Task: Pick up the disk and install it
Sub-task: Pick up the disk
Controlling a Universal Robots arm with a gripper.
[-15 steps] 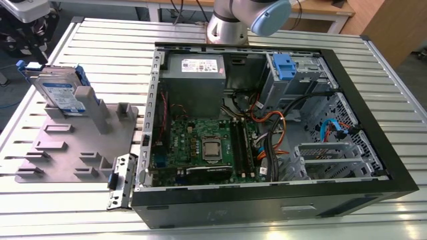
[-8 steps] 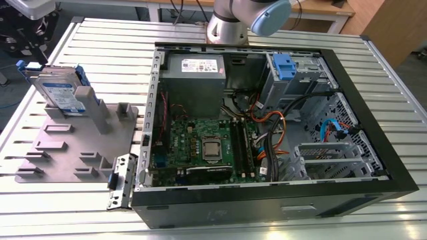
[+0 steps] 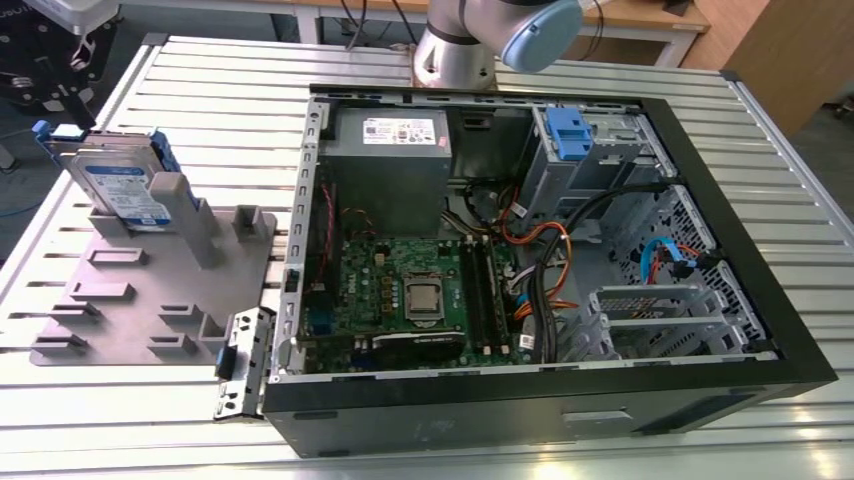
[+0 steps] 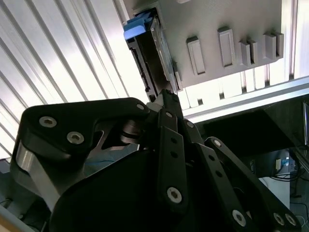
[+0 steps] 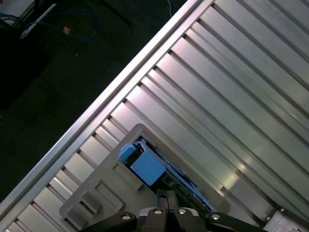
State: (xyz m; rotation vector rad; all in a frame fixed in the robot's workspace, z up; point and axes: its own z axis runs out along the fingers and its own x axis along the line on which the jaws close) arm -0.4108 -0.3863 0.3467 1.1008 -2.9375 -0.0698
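Observation:
The disk (image 3: 120,187) stands on edge in a slot of the grey holder (image 3: 147,290) at the exterior view's left, its blue-and-white label showing and blue rails on its sides. In both wrist views I look down on the disk's (image 4: 155,48) (image 5: 152,169) blue-railed edge in that holder (image 4: 231,19) (image 5: 91,200). My gripper (image 4: 166,95) (image 5: 166,195) hangs above the disk and apart from it, its fingers shut together with nothing between them. The arm (image 3: 467,40) rises behind the computer case.
An open black computer case (image 3: 534,405) lies on the ribbed metal table (image 3: 200,90), with the motherboard, cables, a grey power-supply box (image 3: 387,135) and a drive cage with a blue bracket (image 3: 567,135) inside. The table's edge (image 5: 96,104) and dark floor lie beyond the holder.

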